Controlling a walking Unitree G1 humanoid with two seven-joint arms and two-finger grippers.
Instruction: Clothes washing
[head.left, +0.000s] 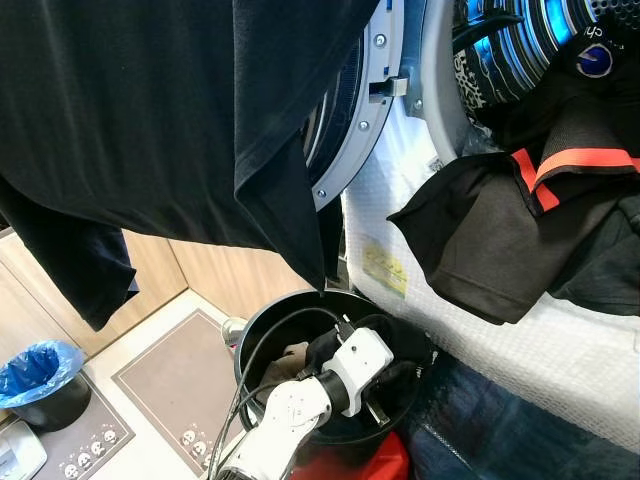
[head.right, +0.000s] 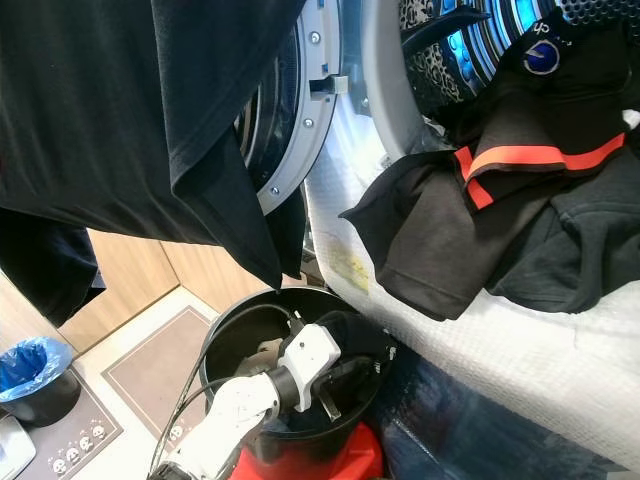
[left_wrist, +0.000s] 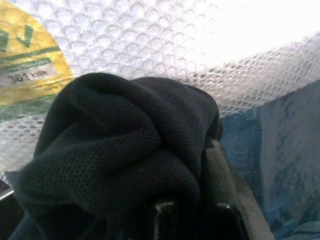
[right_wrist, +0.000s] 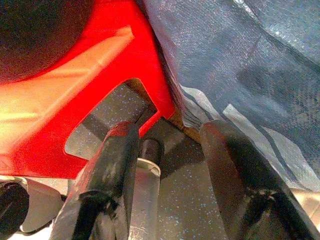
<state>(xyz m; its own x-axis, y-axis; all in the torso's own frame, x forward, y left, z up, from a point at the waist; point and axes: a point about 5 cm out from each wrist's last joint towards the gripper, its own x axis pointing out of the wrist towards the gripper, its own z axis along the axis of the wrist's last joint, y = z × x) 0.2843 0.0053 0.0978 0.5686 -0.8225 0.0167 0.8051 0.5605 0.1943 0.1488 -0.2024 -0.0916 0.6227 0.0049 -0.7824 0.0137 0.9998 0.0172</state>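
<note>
The left gripper (head.left: 385, 385) sits above the round black plastic bucket (head.left: 262, 325) under the open washer door, its fingers pinching a dark knitted garment (left_wrist: 120, 160) – the bunch has no clear long axis and points nowhere. I think the cloth could snag on the bucket rim or slip free when lifted. The right gripper (right_wrist: 170, 145) hangs spread and empty beside a red plastic stool (right_wrist: 60, 115).
</note>
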